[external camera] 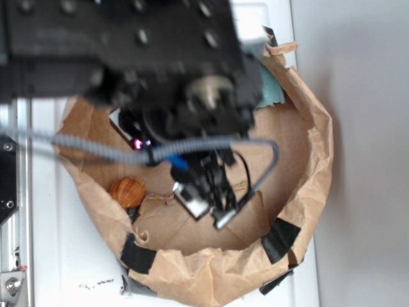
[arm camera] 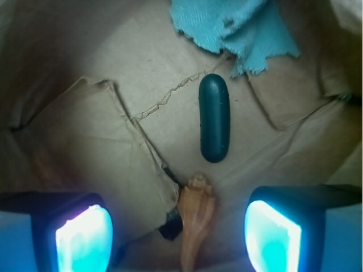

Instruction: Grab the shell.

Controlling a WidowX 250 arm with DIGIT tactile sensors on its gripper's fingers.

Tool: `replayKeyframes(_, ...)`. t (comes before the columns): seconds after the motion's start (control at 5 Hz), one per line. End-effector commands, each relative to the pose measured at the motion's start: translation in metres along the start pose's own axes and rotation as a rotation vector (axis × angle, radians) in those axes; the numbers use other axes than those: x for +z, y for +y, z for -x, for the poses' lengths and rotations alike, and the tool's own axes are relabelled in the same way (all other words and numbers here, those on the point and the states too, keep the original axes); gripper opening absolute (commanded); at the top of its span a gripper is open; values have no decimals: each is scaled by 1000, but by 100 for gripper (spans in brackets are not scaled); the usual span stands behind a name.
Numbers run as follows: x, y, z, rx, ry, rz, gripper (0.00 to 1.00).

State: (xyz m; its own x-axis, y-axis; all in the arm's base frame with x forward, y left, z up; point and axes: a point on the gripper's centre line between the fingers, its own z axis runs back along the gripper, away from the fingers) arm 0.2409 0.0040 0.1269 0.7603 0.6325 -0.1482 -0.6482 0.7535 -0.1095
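The shell (external camera: 128, 190), orange-brown and glossy, lies on the floor of a brown paper basin (external camera: 313, 160) near its left wall. In the wrist view the shell (arm camera: 196, 215) appears low in the frame, between the two glowing pads (arm camera: 84, 238) and touching neither. My gripper (arm camera: 178, 238) is open, with a wide gap between the fingers. From the exterior view the gripper (external camera: 209, 212) hangs over the basin floor, to the right of the shell and apart from it. The arm's black body hides much of the basin's back.
A dark green capsule-shaped object (arm camera: 214, 118) lies beyond the shell on the paper floor. A teal cloth (arm camera: 238, 25) sits at the far edge. Black tape patches (external camera: 137, 254) hold the crumpled paper wall. A torn paper flap (arm camera: 108, 130) lies left of the shell.
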Motion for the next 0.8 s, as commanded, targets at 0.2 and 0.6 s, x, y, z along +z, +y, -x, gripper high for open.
replayKeyframes(0.2,-37,40,13,-81,-93,-17,100)
replayKeyframes(0.6,-78,40,32,-130,-80,-69,100)
